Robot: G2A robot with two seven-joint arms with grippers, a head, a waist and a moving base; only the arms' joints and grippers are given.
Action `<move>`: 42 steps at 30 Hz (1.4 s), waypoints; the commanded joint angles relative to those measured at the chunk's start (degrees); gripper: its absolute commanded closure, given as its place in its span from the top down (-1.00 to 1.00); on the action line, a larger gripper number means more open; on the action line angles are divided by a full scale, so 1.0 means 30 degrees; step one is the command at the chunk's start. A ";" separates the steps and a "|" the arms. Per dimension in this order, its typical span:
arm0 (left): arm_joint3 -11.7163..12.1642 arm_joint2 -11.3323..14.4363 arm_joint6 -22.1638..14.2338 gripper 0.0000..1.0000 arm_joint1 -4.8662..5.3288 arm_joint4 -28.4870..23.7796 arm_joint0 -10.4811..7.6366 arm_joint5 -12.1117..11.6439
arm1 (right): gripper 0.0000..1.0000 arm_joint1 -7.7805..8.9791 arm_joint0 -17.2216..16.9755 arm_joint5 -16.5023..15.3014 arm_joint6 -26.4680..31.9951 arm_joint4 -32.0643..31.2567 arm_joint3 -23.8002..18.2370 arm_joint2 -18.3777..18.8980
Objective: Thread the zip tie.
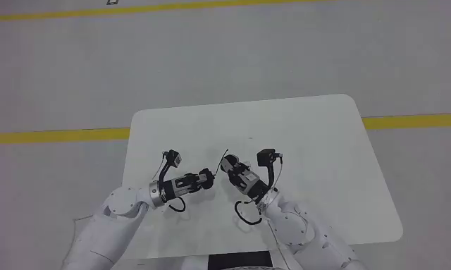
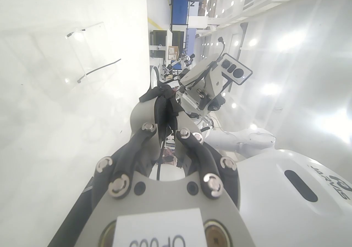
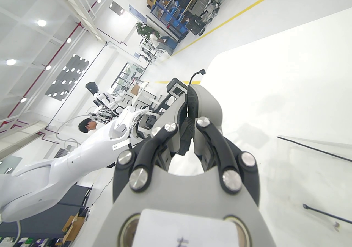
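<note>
A thin black zip tie [image 1: 222, 160] is held up over the white table [image 1: 317, 143], between the two grippers. In the left wrist view a black strip shows inside a faint clear outline. The right wrist view shows a black strip [image 3: 313, 149] and a second one [image 3: 324, 215]; I cannot tell if they are two ties or one and its reflection. My left gripper [image 1: 209, 177] [image 2: 162, 98] is shut and points at my right gripper [image 1: 226, 165] [image 3: 190, 94], also shut. Their tips stand a short way apart, with the tie between them.
The rounded table edge [image 1: 356, 104] is at the far right. Grey floor with yellow lines [image 1: 211, 3] surrounds the table. Black cables [image 1: 245, 212] loop under the right wrist. Bare tabletop stretches to the right of the grippers.
</note>
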 commanded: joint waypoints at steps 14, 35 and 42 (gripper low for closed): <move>0.0000 0.0000 0.0000 -1.00 0.0000 0.0000 0.0000 0.0000 | -1.00 -0.0057 -0.0015 -0.0007 0.0110 0.0049 0.0115 -0.0084; 0.0000 0.0000 0.0000 -1.00 0.0000 0.0000 0.0000 0.0000 | -1.00 -0.0121 -0.0011 0.0032 0.0115 0.0017 0.0221 -0.0054; 0.0000 0.0000 0.0000 -1.00 0.0000 0.0000 0.0000 0.0000 | -1.00 -0.0146 0.0016 0.0033 0.0128 0.0042 0.0287 -0.0061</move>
